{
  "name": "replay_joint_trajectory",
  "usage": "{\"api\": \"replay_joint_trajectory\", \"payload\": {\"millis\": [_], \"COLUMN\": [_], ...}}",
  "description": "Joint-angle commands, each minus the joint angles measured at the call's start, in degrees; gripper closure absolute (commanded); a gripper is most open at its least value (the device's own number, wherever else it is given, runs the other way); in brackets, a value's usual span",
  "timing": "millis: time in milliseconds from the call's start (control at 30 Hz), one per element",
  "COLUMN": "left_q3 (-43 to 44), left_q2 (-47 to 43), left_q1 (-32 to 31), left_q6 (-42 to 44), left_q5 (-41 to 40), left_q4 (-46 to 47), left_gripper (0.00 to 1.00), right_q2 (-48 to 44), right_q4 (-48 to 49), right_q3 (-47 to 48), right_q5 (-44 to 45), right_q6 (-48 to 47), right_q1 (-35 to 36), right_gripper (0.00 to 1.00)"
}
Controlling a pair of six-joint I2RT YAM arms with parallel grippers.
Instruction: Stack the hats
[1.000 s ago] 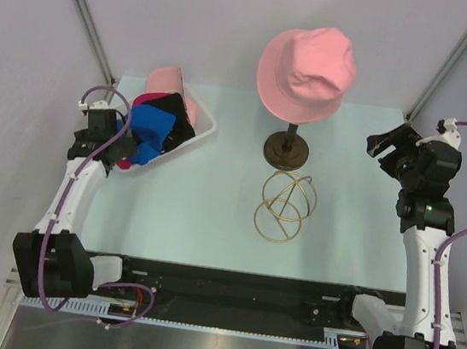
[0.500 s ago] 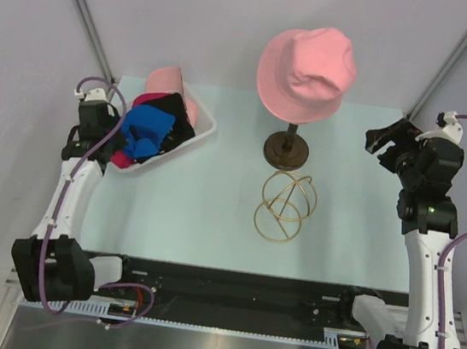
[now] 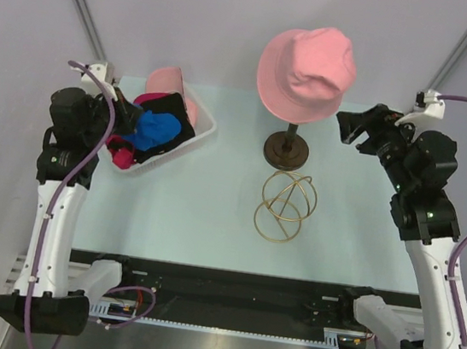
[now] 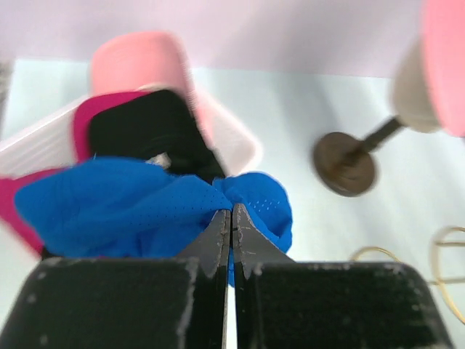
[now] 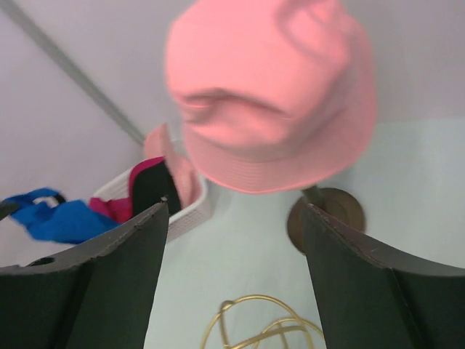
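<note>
The table [image 3: 213, 198] has a pale mint-green top, flat and matte. A dark round base [image 3: 286, 153] of a stand sits on it toward the far edge, about mid-width. Just nearer than the base lies a gold wire piece [image 3: 285, 205] of looped rings; whether it touches the base cannot be told. Well left of the base, by the far left corner, a white basket [image 3: 208, 128] rests on the top.

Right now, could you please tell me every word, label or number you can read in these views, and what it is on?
None can be read: no text shows on the bucket hat, the blue cap, the basket or the stand.
</note>
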Motion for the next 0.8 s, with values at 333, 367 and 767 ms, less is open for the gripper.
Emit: {"api": "replay_joint_trajectory", "payload": {"millis": [333, 367, 767], "left_q3": [19.3, 20.17, 23.52], "left_q2": [1.78, 1.96, 3.1], "left_q1": [-5.98, -6.16, -7.57], "left_q6": [-14.89, -17.16, -38.79], "left_q5": [26.04, 26.13, 19.18], "left_q4": [11.24, 12.46, 17.13], "left_gripper": [1.0, 1.0, 1.0], "right_q2": [7.11, 7.12, 7.38], "right_q4": [21.18, 20.76, 24.35], "right_q3": [0.19, -0.25, -8.5], "right_q5": [-19.96, -19.53, -4.94], "right_q6": [1.64, -2.29, -23.41], "right_q1": [19.42, 22.74, 43.51], "right_gripper": [0.2, 0.19, 0.11]}}
